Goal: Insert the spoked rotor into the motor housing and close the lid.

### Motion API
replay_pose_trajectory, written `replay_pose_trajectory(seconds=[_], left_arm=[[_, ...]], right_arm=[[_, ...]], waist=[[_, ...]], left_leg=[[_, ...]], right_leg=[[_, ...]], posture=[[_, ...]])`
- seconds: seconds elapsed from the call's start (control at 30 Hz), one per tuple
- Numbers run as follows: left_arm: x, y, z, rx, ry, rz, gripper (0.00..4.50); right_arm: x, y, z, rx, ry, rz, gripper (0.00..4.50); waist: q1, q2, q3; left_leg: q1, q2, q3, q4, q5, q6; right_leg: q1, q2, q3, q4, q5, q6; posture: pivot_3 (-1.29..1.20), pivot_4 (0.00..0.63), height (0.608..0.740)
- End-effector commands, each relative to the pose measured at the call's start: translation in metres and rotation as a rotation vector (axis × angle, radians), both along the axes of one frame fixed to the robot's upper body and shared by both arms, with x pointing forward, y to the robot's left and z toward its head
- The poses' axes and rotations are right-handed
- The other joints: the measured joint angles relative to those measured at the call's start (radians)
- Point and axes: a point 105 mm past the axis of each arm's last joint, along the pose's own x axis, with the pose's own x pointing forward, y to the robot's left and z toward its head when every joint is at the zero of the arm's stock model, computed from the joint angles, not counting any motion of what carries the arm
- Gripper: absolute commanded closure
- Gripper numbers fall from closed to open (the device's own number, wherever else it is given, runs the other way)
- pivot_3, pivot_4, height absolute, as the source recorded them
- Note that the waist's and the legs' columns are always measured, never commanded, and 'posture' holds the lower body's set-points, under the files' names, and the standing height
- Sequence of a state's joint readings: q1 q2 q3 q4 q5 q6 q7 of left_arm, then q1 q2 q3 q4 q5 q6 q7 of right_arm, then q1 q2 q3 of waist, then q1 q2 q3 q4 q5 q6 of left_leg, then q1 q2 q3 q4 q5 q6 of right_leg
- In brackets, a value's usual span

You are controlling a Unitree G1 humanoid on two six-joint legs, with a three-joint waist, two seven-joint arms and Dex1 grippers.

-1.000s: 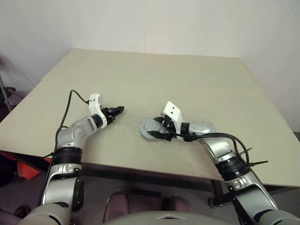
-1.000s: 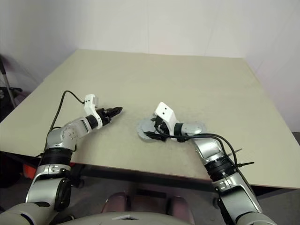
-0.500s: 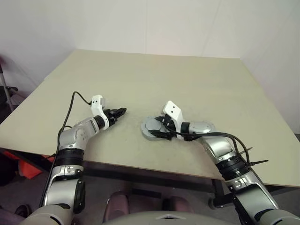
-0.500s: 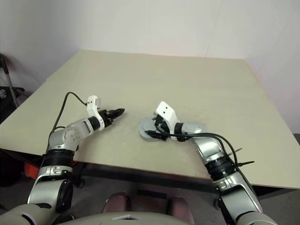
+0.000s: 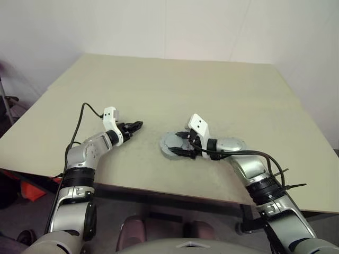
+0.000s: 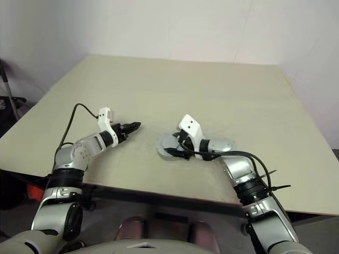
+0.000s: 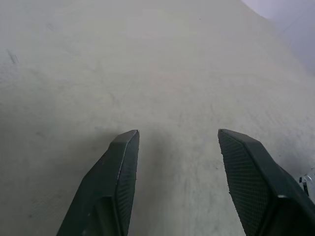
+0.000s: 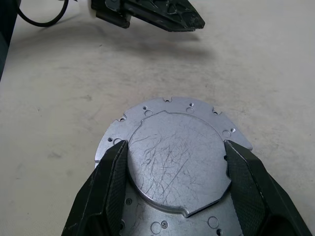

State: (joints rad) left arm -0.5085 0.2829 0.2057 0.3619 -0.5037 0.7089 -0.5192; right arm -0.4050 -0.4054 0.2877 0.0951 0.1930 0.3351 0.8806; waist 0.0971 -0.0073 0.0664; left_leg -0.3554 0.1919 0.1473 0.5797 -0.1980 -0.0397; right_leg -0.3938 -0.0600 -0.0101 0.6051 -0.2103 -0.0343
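1. The bench (image 5: 222, 95) is sitting there as a big pale beige slab with white walls behind it, and both arms are reaching over its near part.
2. The right gripper (image 8: 174, 150) is straddling a round silver metal part, the motor housing (image 8: 172, 162) going by its shape. What's facing up is a flat scratched lid-like disc on a wider flange with small screw holes around the rim, so no windings are showing. In the right wrist view one black finger is sitting at each side of the raised disc, right at its edge. The fingers are spread fairly wide, about as wide as that disc, and I can't tell whether they're actually pressing on it or just sitting beside it.
3. In the head views the same housing (image 5: 174, 144) is lying flat on the bench directly under and just ahead of the right gripper's fingertips, with the white wrist block (image 5: 198, 124) sticking up behind it.
4. The left gripper (image 5: 135, 126) is hanging low over bare bench, off to the left of the right gripper and well apart from the housing. It's pointing toward the right gripper.
5. The left fingers (image 7: 118, 167) are standing partly open with a clear gap of bench surface between them, and they're holding nothing.
6. A black cable (image 5: 79, 119) is looping up from behind the left gripper along that arm.
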Motion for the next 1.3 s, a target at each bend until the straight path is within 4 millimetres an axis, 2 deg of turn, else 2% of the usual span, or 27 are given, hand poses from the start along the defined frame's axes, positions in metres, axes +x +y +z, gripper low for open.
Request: replay_pose_trajectory(seconds=[0.03,0.3,0.6,0.93,1.3], left_arm=[[0.004,0.0,0.014,0.0,-0.054,-0.002,1.76],[0.005,0.001,0.014,0.007,-0.057,-0.002,1.76],[0.005,0.003,0.016,0.009,-0.062,0.001,1.76],[0.006,0.005,0.015,0.012,-0.06,0.008,1.76],[0.006,0.006,0.016,0.015,-0.061,0.01,1.76]], right_arm=[[0.005,-0.007,0.02,0.04,-0.072,-0.022,1.56],[-0.001,-0.01,0.024,0.049,-0.09,0.001,1.56],[-0.001,-0.014,0.009,-0.009,-0.059,-0.01,1.56],[-0.009,-0.01,0.015,0.051,-0.038,0.045,1.56],[-0.01,-0.012,0.001,-0.004,-0.023,0.046,1.56]], waist=[[0.0,0.0,0.0],[0.001,0.0,0.0],[-0.001,0.0,0.0],[-0.001,0.0,0.0],[0.0,0.0,0.0]], left_leg=[[-0.001,0.0,0.0,0.0,0.0,0.0],[-0.005,0.0,0.0,0.0,0.001,-0.001],[-0.005,0.001,0.0,0.0,0.001,-0.001],[-0.005,0.001,0.0,0.0,0.001,-0.001],[-0.005,0.001,0.0,0.001,0.001,-0.001]], right_leg=[[-0.001,0.0,0.0,0.0,0.0,0.0],[-0.005,0.0,-0.001,0.0,0.0,0.0],[-0.005,0.001,-0.001,0.0,0.0,0.0],[-0.005,0.001,-0.001,0.0,0.0,-0.001],[-0.005,0.001,-0.002,0.001,0.0,-0.001]], posture=[[0.0,0.0,0.74],[0.0,0.0,0.74],[0.0,0.0,0.74],[0.0,0.0,0.74],[0.0,0.0,0.74]])
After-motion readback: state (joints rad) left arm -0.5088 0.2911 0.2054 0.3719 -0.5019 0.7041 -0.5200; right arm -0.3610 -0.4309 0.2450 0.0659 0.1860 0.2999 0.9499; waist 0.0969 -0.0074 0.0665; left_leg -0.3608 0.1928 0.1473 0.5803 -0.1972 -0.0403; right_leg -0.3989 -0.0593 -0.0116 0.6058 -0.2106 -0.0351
